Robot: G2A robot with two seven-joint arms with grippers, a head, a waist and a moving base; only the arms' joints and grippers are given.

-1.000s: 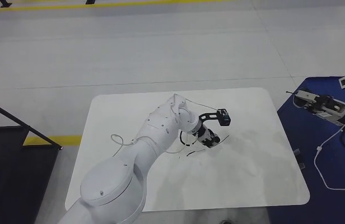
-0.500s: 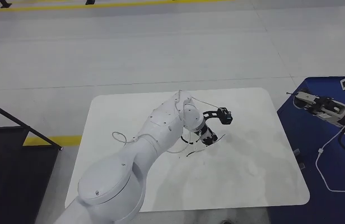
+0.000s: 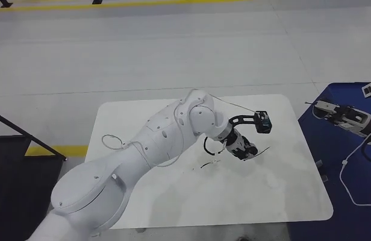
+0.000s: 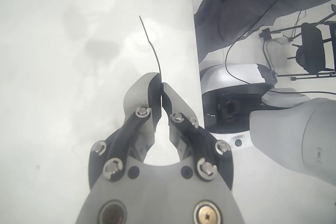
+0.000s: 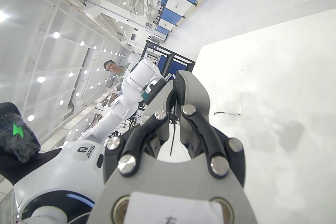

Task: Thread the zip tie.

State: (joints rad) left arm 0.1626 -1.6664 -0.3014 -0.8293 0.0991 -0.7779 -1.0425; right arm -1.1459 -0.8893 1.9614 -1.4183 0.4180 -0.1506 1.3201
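Zip tie (image 4: 153, 49) sticks out past left claw (image 4: 160, 83) clamped on it; right claw (image 5: 176, 79) pinches thin black strip (image 5: 172, 135).

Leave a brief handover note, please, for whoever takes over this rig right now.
Left pincer: shut on the black zip tie, whose free end sticks out ahead above the white table.
Right pincer: shut on a thin black strip that runs back between its fingers.
A small black piece lies on the table.
Done: the tie is picked up.
Left: no loop is visible, so the free end has yet to go through the head, which is hidden.
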